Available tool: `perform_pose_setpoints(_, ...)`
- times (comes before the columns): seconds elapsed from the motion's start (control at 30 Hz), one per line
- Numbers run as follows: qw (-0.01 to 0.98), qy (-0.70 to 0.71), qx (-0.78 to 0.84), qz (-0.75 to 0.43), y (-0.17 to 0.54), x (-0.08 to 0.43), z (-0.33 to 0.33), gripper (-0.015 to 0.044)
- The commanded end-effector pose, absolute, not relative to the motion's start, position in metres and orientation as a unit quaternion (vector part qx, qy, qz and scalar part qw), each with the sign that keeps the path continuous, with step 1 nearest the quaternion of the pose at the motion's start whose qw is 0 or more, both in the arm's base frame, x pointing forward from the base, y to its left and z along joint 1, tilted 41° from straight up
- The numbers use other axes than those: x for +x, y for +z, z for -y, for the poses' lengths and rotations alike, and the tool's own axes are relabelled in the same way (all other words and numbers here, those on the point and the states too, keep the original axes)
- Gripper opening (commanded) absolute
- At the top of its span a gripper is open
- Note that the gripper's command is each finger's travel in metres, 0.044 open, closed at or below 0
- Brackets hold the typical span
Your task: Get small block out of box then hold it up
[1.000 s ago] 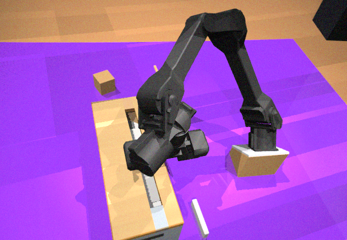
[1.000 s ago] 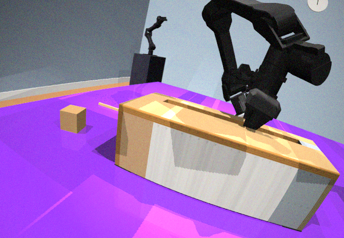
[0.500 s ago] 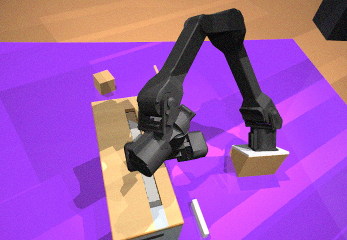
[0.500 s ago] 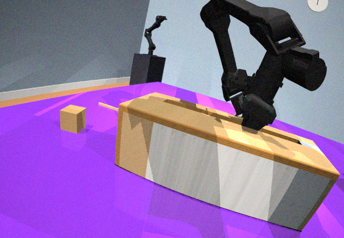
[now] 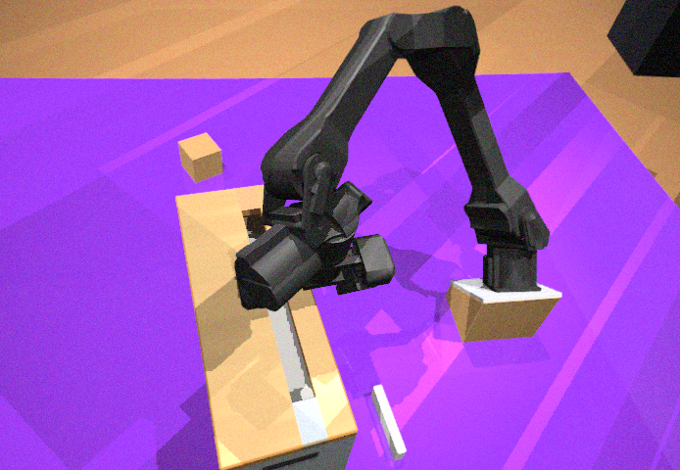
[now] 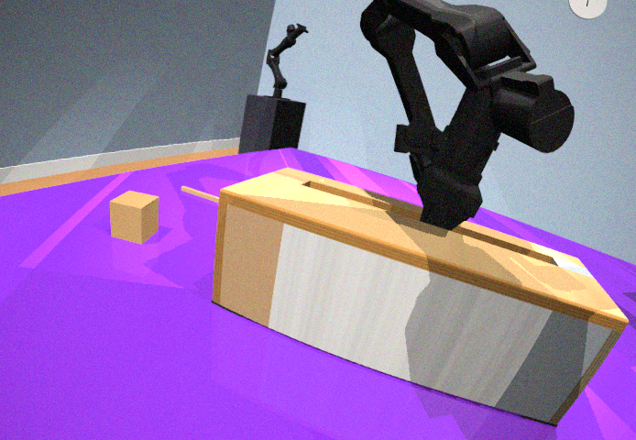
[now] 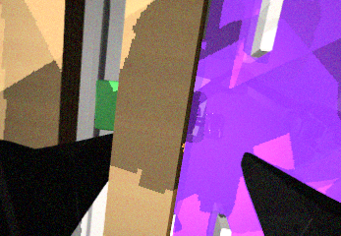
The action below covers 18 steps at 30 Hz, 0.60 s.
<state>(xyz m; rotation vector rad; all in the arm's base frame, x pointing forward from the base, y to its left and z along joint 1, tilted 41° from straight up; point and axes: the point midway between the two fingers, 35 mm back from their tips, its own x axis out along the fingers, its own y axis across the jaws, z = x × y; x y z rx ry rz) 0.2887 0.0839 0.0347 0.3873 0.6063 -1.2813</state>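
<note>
The long box has a wooden top with a narrow slot running along its length. In the wrist view a small green block shows through the slot, on the grey shelf just ahead of my left finger. The arm and box hide it in the top and exterior views. My gripper is open and empty. It straddles the strip of top between the slot and the box's edge, with one finger down at the slot and the other out over the purple table beside the box.
A tan cube stands on the table beyond the box's far end, and a thin stick lies near it. A white bar lies beside the box's near end. The arm's base stands on a tan pedestal.
</note>
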Motion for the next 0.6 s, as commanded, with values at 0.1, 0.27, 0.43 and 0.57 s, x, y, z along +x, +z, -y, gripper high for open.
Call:
perform_pose_setpoints(0.1,0.743,-0.584,0.174,-0.276,0.043,0.291,-0.073,0.0400)
perform_pose_setpoints(0.27,0.743,-0.584,0.173,-0.276,0.050,0.293,-0.066,0.0400)
perform_pose_setpoints(0.43,0.743,-0.585,0.173,-0.276,0.056,0.296,-0.059,0.0400)
perform_pose_setpoints(0.57,0.743,-0.585,0.173,-0.276,0.061,0.298,-0.053,0.0400)
